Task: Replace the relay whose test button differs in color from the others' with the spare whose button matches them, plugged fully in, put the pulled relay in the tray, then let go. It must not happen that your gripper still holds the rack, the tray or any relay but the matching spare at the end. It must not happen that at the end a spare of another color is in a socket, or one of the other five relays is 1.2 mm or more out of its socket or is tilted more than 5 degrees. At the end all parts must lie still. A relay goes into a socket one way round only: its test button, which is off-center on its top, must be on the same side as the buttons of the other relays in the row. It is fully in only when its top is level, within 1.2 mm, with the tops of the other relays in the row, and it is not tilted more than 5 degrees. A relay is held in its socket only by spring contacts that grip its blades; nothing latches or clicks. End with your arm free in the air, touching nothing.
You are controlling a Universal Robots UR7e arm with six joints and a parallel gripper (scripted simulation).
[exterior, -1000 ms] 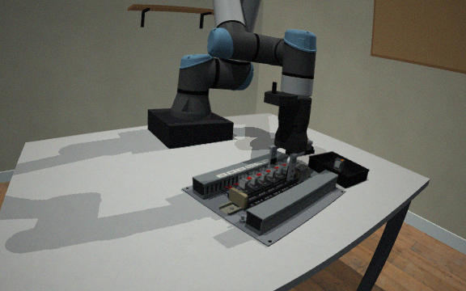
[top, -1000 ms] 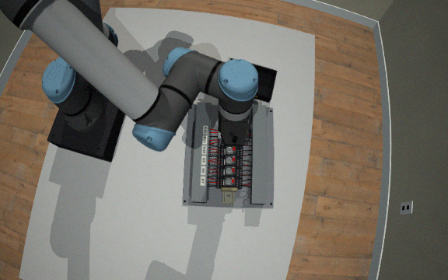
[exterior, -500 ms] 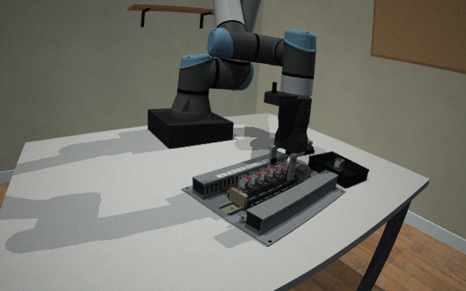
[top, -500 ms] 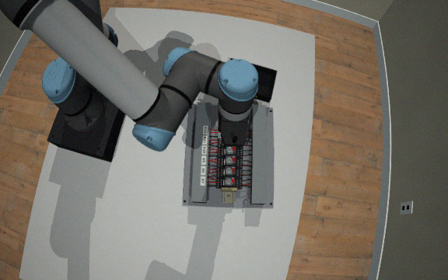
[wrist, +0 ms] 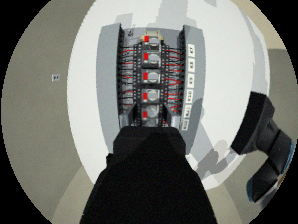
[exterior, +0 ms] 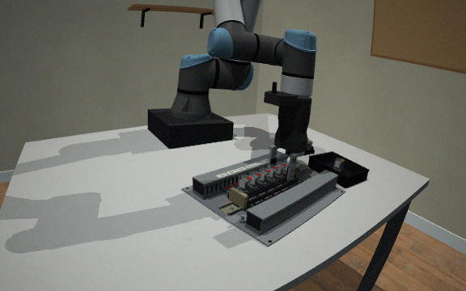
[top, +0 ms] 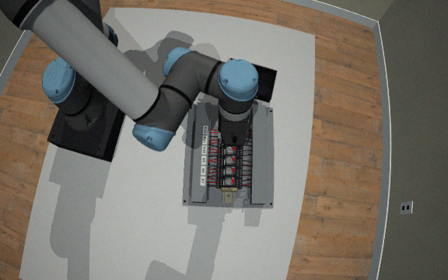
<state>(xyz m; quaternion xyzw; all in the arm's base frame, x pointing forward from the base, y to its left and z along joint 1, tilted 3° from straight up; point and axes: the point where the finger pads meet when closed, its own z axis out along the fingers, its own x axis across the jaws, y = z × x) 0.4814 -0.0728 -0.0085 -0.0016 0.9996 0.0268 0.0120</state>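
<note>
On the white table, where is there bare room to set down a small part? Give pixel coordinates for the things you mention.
The white table [top: 138, 218] [exterior: 128, 226] looks bare left of the grey wiring panel [top: 188, 155] [exterior: 269, 238] in the top view, though shadowed. Crowded: between the panel's grey ducts.

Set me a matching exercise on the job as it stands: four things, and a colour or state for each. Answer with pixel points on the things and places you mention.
Things
1. gripper [top: 234, 136] [exterior: 282, 163] [wrist: 149, 109]
2. nearest-to-end-block relay's button [top: 232, 180] [exterior: 249, 178] [wrist: 146, 38]
3. tray relay's button [exterior: 342, 160]
4. end block [top: 227, 189] [exterior: 238, 198] [wrist: 162, 37]

Colours or states
A. orange
B. beige
C. open
D. red

Pairs: 1-C, 2-D, 3-A, 4-B
</note>
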